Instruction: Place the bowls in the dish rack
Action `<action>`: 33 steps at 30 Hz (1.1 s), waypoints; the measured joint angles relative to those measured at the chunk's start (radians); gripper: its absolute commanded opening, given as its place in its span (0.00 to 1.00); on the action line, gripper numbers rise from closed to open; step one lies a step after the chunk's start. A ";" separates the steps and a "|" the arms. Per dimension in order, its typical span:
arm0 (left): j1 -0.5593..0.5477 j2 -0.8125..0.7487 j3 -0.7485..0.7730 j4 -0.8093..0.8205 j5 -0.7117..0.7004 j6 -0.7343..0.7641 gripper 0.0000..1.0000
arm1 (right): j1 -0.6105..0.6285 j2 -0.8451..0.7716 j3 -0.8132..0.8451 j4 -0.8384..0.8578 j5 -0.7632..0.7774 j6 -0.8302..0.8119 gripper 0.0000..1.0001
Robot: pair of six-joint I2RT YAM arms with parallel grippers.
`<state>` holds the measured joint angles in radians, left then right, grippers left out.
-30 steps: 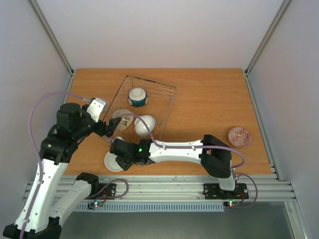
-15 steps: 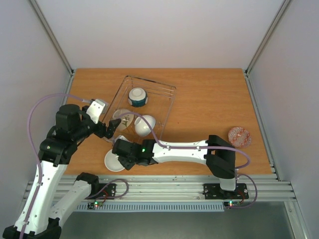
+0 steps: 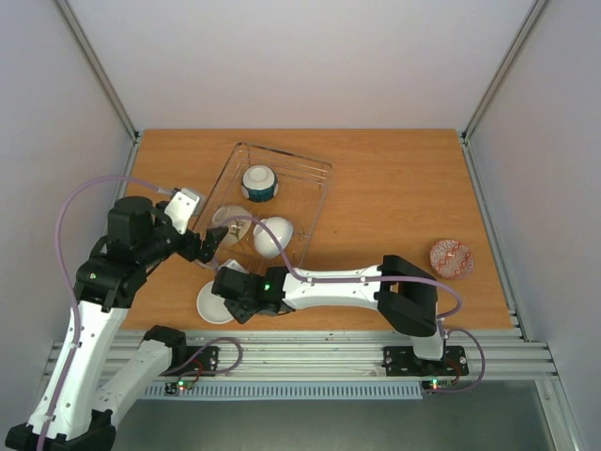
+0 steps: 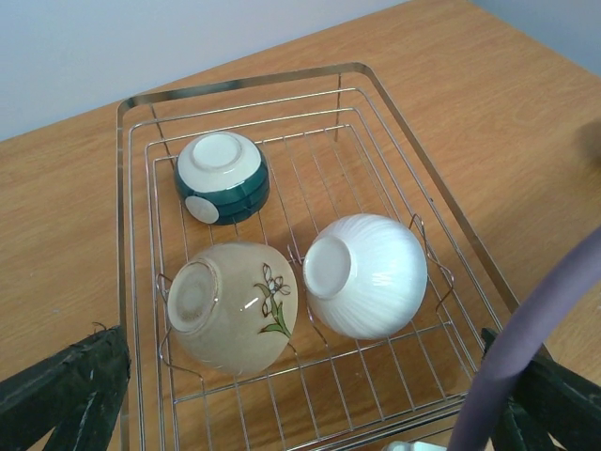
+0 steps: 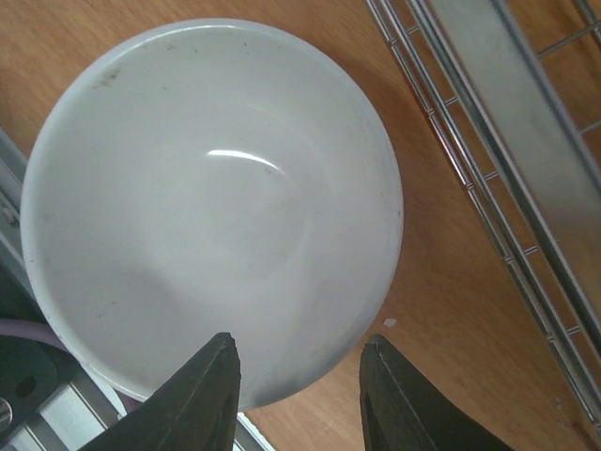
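Bowls (image 4: 364,274): three in dish rack (image 4: 239,84), two outside

White bowl (image 5: 211,211) upright beside dish rack (image 5: 516,122), fingers (image 5: 202,395) perhaps astride its rim.

Wooden tabletop (image 3: 394,178), orange-brown, grain running L-R. Plain white back wall (image 3: 300,56), w/ pale side panels L (image 3: 47,113) & R (image 3: 554,141). Grey metal posts (image 3: 97,66) slant along both back corners. Slotted aluminium rail (image 3: 329,349) runs along the near table edge, w/ a dull grey surface (image 3: 376,423) below it. Light even & soft, shadows faint. Left wrist view: same wood, pale wall (image 4: 141,47) beyond the far edge.
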<state>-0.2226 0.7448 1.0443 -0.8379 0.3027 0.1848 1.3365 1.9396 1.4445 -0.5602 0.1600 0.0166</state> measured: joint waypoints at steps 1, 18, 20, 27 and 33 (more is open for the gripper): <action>0.000 0.001 -0.001 0.000 0.000 0.000 0.99 | 0.000 0.005 -0.001 0.000 0.000 0.006 0.37; 0.000 0.001 -0.009 -0.014 0.001 0.003 0.99 | 0.017 0.040 -0.008 0.007 0.000 0.051 0.29; 0.000 0.001 -0.009 -0.014 0.001 0.003 0.99 | 0.017 0.043 -0.008 0.006 0.002 0.052 0.24; 0.001 0.001 -0.010 -0.016 -0.001 0.003 0.99 | 0.018 0.092 0.023 -0.002 0.017 0.053 0.04; 0.001 0.000 -0.011 -0.016 -0.002 0.002 0.99 | 0.022 0.099 0.036 -0.006 0.021 0.053 0.05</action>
<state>-0.2218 0.7448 1.0336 -0.8543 0.3008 0.1871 1.3586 2.0384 1.4803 -0.5663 0.1810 0.0700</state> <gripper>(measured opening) 0.994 0.070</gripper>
